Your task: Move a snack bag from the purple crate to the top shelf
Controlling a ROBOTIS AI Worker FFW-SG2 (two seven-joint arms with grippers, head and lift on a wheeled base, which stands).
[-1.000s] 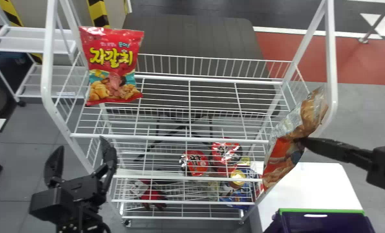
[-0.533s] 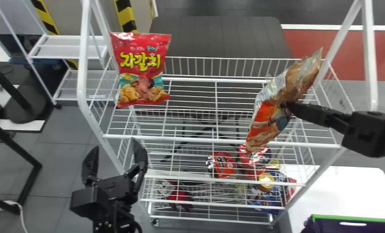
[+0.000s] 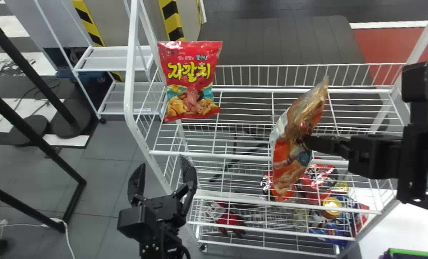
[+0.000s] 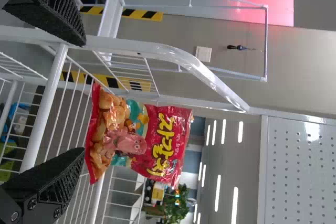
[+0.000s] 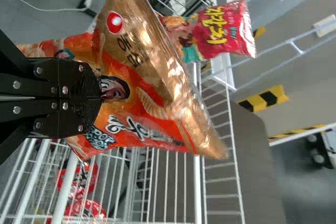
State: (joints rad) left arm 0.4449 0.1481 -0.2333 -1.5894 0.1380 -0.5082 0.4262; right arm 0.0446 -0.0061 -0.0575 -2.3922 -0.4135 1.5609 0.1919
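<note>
My right gripper (image 3: 309, 142) is shut on an orange and gold snack bag (image 3: 293, 158), held in front of and over the rack's top shelf (image 3: 242, 155), right of its middle. In the right wrist view, the gripper (image 5: 101, 95) pinches the near side of the snack bag (image 5: 152, 87). A red snack bag (image 3: 190, 81) stands upright at the shelf's left end. My left gripper (image 3: 162, 180) stays low, in front of the rack's left side, with its fingers spread and nothing between them. In the left wrist view, the left gripper (image 4: 79, 95) is open, with the red bag (image 4: 139, 137) beyond it.
Lower shelves hold red bowls (image 3: 318, 181), a gold-lidded item (image 3: 331, 207) and red gloves (image 3: 231, 220). The green-rimmed purple crate (image 3: 415, 253) shows at the lower right by a white table (image 3: 411, 223). White rack posts (image 3: 129, 79) rise at the sides.
The head view has turned to the left. My right gripper has carried the orange bag leftward from the rack's right post to over the shelf. The left gripper remains spread beside the rack.
</note>
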